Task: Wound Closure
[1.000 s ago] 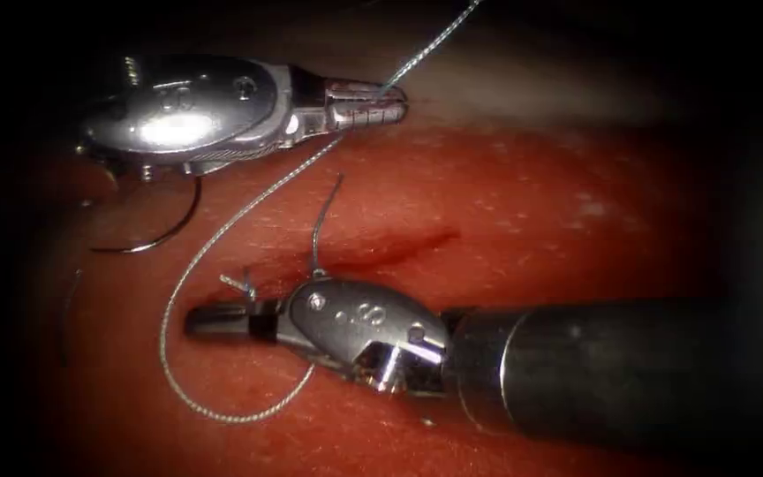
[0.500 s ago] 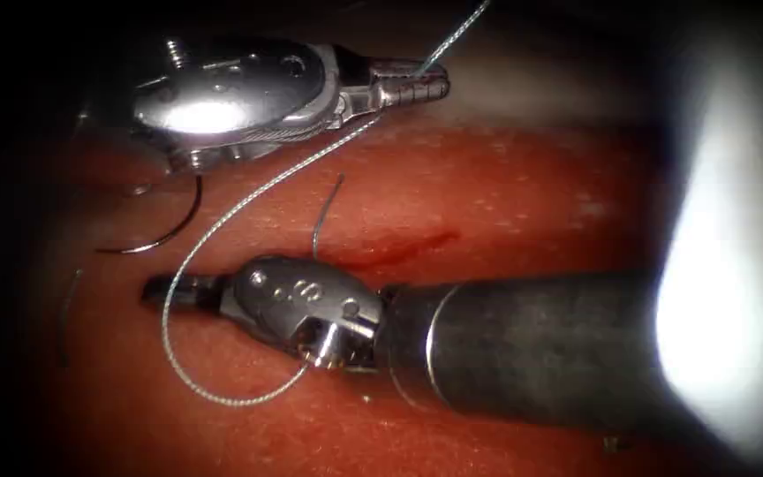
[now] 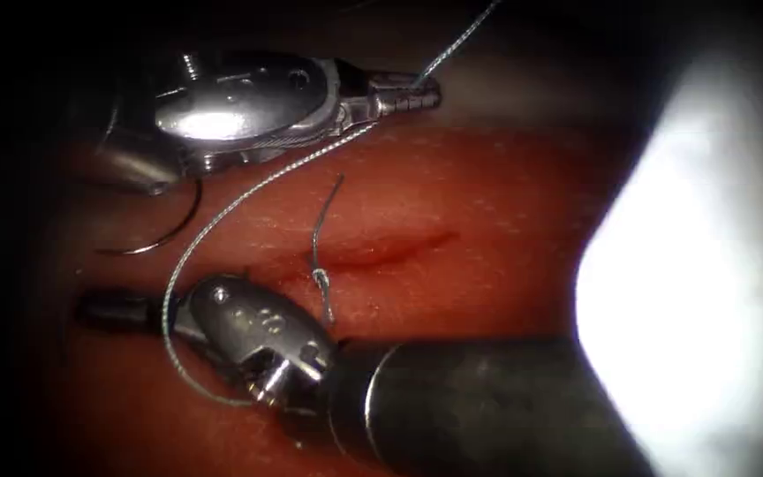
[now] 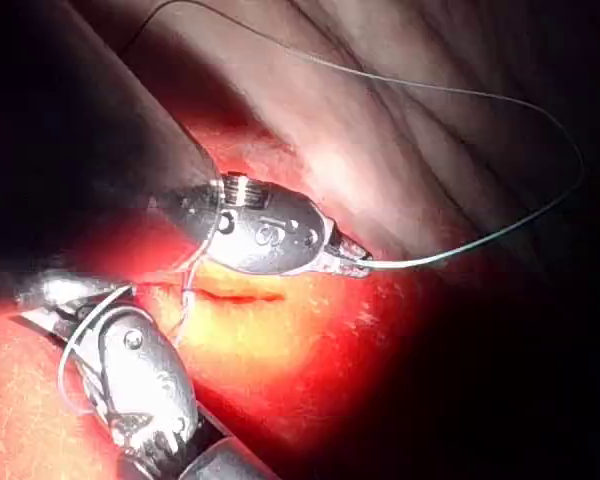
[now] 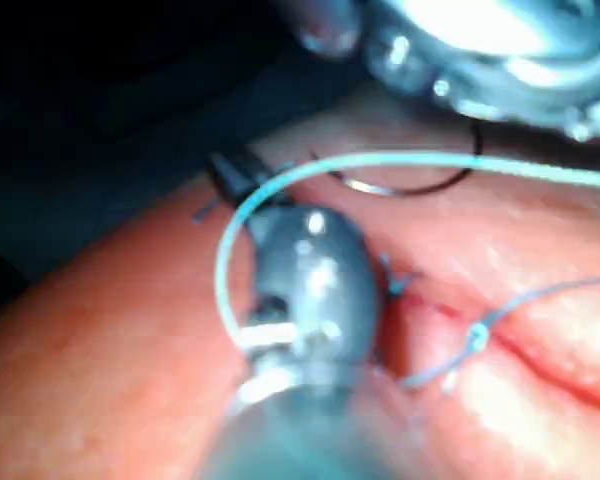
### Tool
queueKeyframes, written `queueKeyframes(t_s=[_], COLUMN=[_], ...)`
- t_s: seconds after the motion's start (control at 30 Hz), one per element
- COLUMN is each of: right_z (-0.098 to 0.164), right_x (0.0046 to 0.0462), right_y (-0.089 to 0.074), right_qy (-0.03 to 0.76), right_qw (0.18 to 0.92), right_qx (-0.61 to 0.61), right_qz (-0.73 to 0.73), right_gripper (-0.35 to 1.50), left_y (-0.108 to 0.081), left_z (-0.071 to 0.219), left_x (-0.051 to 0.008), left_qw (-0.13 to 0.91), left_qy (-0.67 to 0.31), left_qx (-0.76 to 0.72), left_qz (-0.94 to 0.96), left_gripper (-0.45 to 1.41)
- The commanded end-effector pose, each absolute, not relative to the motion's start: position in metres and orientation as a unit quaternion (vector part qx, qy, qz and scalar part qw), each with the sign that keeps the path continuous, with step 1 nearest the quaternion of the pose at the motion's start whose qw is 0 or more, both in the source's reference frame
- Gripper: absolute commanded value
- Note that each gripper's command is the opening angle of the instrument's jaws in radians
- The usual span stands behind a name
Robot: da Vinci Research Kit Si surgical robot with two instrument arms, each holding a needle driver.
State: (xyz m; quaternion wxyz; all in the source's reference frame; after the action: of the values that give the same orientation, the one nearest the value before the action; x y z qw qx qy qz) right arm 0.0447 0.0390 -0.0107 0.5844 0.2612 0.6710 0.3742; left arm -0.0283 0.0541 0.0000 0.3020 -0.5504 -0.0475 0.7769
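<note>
Endoscope: left tool (image 3: 417, 91) clamps the thread (image 3: 222, 208); right tool (image 3: 103, 309) closed, hold unclear, thread looped round it. Needle (image 3: 165, 234) lies free left of cut (image 3: 381, 247).
Left wrist: thread (image 4: 460, 255) looks limp, slippery; grip firmly.
Right wrist: knot (image 5: 475, 338) sits on cut.

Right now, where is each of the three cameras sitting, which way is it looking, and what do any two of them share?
Endoscope view: above and in front of the cut; left tool shut on the thread, right tool, needle lying free on the tissue, left of the cut.
Left wrist view: along the left shaft at the left tool.
Right wrist view: along the right shaft at the right tool.
Shared: endoscope and right wrist views both show the knot.
</note>
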Motion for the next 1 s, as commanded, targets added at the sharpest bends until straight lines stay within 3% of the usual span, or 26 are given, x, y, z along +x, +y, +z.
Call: queueKeyframes(t_s=[0.03, 0.17, 0.2, 0.37, 1.0], right_z=[-0.011, -0.014, -0.015, -0.017, -0.017], right_x=[0.0451, 0.0441, 0.0434, 0.0421, 0.0336], right_y=[0.038, 0.039, 0.039, 0.040, 0.041], right_qy=[0.685, 0.707, 0.720, 0.742, 0.736], right_qw=[0.563, 0.531, 0.511, 0.476, 0.455], right_qx=[0.276, 0.288, 0.291, 0.298, 0.252], right_qz=[0.372, 0.368, 0.368, 0.365, 0.434], right_gripper=[0.16, 0.34, 0.49, 0.69, 0.74], left_y=[0.054, 0.053, 0.053, 0.052, 0.046], left_z=[0.001, 0.002, 0.003, 0.004, 0.006], left_x=[-0.0287, -0.0280, -0.0277, -0.0267, -0.0200], left_qw=[0.299, 0.298, 0.297, 0.296, 0.307], left_qy=[-0.048, -0.049, -0.050, -0.053, -0.055], left_qx=[-0.551, -0.552, -0.552, -0.553, -0.554], left_qz=[0.777, 0.777, 0.778, 0.777, 0.772], left_gripper=[-0.35, -0.35, -0.35, -0.35, -0.35])
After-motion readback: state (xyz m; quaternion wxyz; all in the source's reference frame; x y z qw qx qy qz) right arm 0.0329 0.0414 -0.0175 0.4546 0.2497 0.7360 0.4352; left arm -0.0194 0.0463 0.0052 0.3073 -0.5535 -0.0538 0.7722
